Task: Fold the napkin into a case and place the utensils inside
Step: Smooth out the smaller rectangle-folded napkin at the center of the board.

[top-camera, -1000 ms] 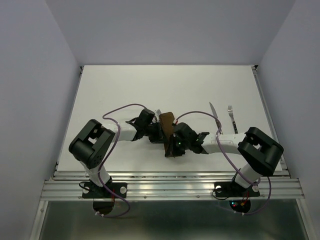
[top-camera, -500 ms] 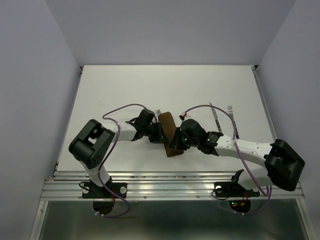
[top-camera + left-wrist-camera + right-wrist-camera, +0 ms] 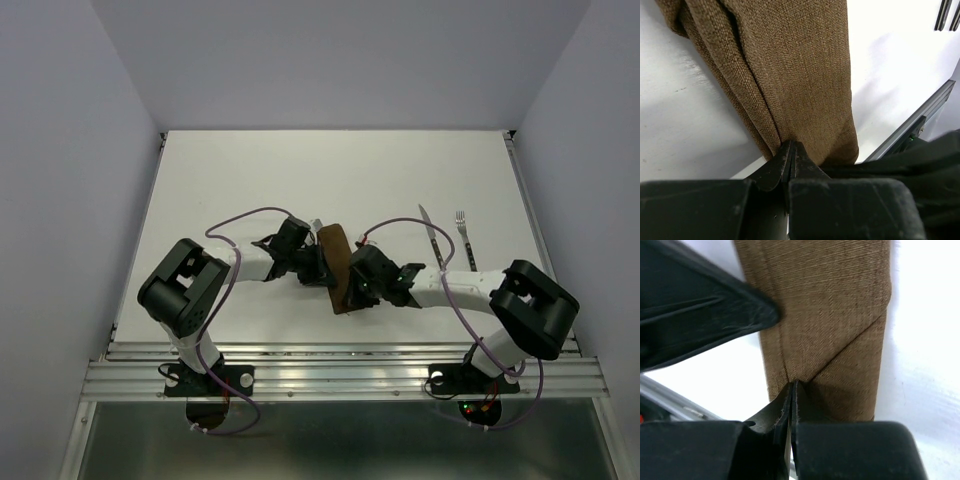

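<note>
top view, bottom to top of frame: two arm bases sit on a metal rail at the lower edge, and both arms bend inward over the white table toward frame centre. the left gripper reaches in from the left and the right gripper from the right; they meet at the napkin, a narrow brown folded strip lying just below centre, its long axis running up and down the frame. in the left wrist view the left gripper has its jaws closed, pinching the lower edge of the layered cloth. in the right wrist view the right gripper is fully closed, its tips at the point where a diagonal fold meets the strip's seam; whether any cloth is caught between them cannot be told. right of centre and higher in the frame, apart from the napkin, the knife and fork lie side by side on the table.
</note>
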Available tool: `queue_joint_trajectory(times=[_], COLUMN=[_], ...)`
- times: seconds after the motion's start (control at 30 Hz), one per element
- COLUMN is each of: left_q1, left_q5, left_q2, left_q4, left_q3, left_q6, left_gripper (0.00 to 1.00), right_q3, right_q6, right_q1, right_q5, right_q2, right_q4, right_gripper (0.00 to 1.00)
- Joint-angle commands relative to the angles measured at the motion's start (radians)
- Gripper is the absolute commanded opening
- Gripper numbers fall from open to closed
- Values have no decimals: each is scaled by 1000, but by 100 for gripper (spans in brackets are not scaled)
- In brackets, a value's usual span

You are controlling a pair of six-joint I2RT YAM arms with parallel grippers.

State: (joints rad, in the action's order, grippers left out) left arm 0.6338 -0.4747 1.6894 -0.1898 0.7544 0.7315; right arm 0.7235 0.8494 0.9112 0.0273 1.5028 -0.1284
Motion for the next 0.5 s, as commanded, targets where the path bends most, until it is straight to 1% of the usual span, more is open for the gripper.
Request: queue_joint_trajectory(times=[0.0, 0.07, 0.27, 0.4, 0.47], left_q1=[6, 6, -8, -74, -107], left_q5=[28, 33, 93, 116, 119], left_q2=[-39, -56, -105, -83, -41], left_q4=[52, 82, 223, 294, 328], left_q3=[42, 59, 192, 295, 342], left_q6=[-27, -32, -84, -135, -161], left_gripper=[0, 0, 0, 0, 0], right_q3=[13, 5, -18, -25, -35], right_q6=[4, 4, 0, -4, -4], right_q1=[3, 3, 3, 3, 3], right_q5=[25, 23, 23, 23, 20], right_q2=[51, 76, 76, 73, 62], right_q4=[-8, -10, -11, -13, -14], right_gripper=[2, 1, 1, 1, 1])
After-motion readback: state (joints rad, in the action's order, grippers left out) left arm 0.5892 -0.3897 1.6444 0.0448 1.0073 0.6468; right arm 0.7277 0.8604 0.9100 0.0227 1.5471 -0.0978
